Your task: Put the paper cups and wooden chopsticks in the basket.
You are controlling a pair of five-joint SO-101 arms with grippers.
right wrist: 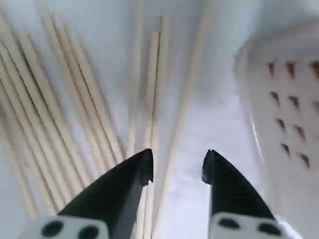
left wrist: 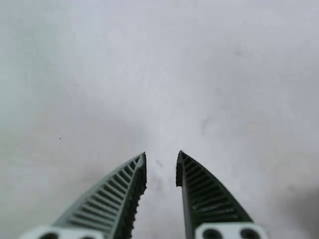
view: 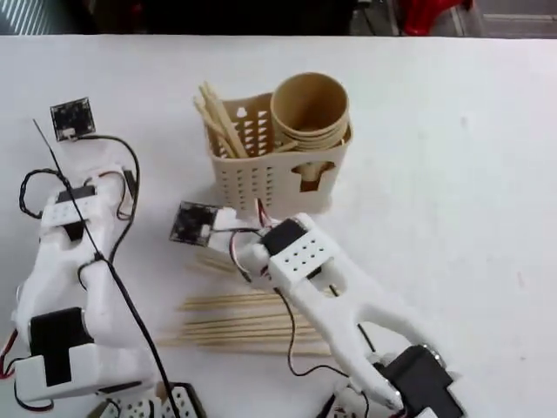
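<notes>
A cream perforated basket [view: 270, 174] stands at the middle back of the table. Stacked paper cups [view: 310, 109] sit inside it, with a few wooden chopsticks [view: 218, 117] leaning in its left corner. Several loose chopsticks [view: 235, 318] lie on the table in front of the basket. The right arm [view: 300, 257] hangs over them. My right gripper [right wrist: 178, 167] is open just above the loose chopsticks [right wrist: 149, 84], nothing between its fingers, and the basket wall [right wrist: 284, 99] is close beside it. My left gripper [left wrist: 161, 162] is slightly open over bare table.
The left arm [view: 65, 235] rests at the left side, with black cables [view: 113, 270] trailing across it. A white table [view: 452, 174] stretches to the right of the basket. Dark floor and a red object [view: 431, 13] lie beyond the far edge.
</notes>
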